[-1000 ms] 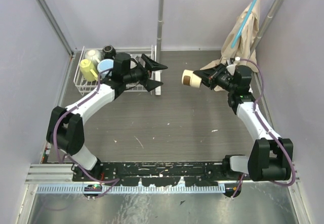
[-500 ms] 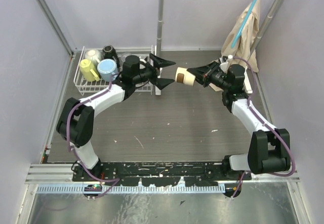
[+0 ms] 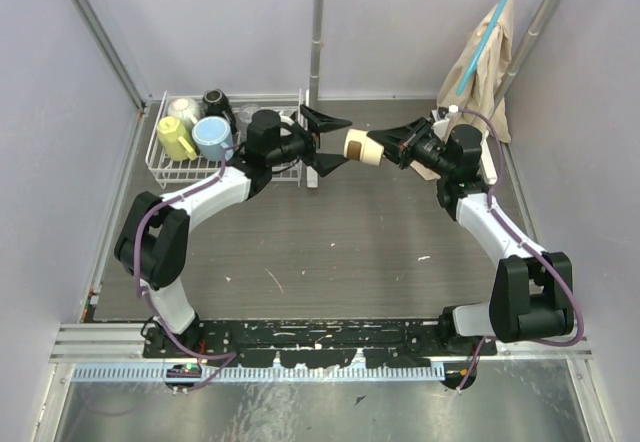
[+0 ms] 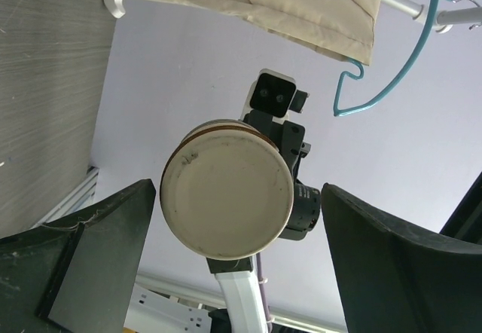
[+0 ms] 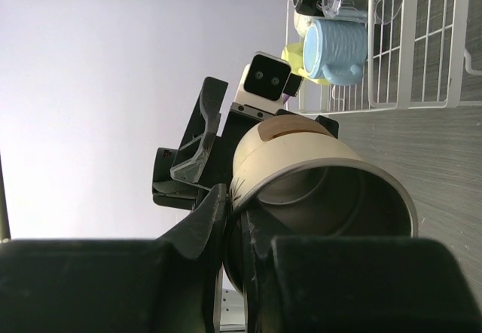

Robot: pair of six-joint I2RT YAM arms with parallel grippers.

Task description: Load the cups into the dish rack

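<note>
Now the left pincer point(image 3: 340, 141) is seen spread wide, its two fingers set either side of the base of the cream-white mug point(image 3: 362, 148). No contact can be made out in the left wrist view. The mug is held on its side in the air, above the counter point(image 3: 330, 252) toward 12 o'clock, and is clamped by its rim wall in the right pincer point(image 3: 392, 147). A second ago the two pincers were a little further apart, the left one at the right end of the dish rack point(image 3: 155, 157). Since then they have been brought together, and the mug's base has been carried toward 9 o'clock into the left pincer's gap. A handover is judged to be in hand, with the closing of the left fingers not yet done. The rack lies at 10 o'clock, with the yellow mug point(image 3: 173, 138), light blue mug point(image 3: 212, 138) and black mug point(image 3: 215, 99) already in it, so little of the task seems left.
</note>
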